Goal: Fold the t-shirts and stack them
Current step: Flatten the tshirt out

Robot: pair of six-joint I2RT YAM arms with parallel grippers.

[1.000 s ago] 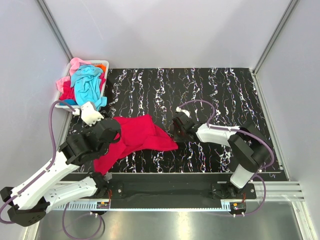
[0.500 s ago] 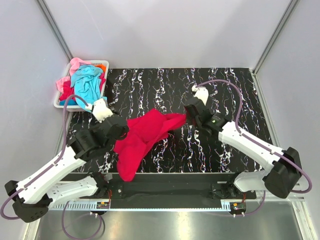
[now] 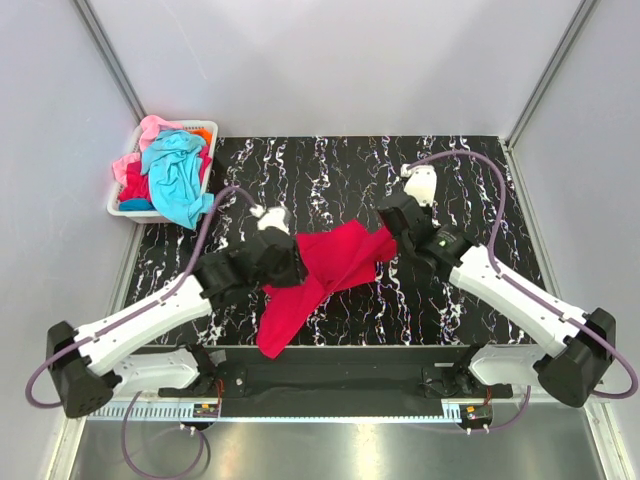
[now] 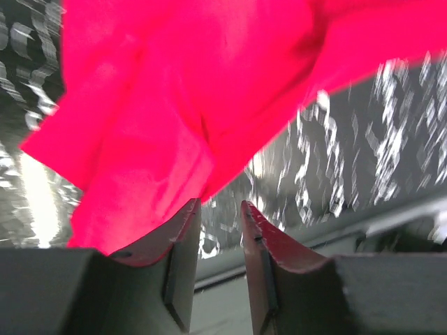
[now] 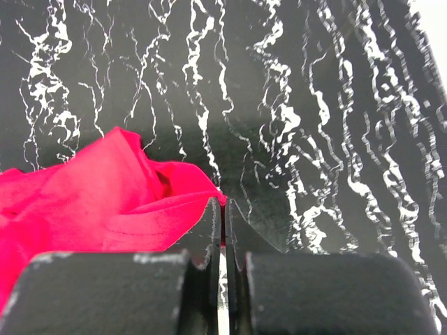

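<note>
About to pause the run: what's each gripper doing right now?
Left gripper: jaws slightly apart, shirt at its tips; it grips nothing.
Right gripper: shut on the shirt's edge.

In the left wrist view the red t-shirt (image 4: 174, 105) is smeared with blur and runs off the top and right edges, but you can see that the left gripper (image 4: 218, 204) has no cloth pinched between its fingers. From above, both wrists cover their own fingertips, and the camera on the right gripper (image 5: 222, 204) cuts the shirt off at the left edge. In the basket (image 3: 121, 210), the turquoise shirt (image 3: 175, 172) hides most of the pile beneath.
</note>
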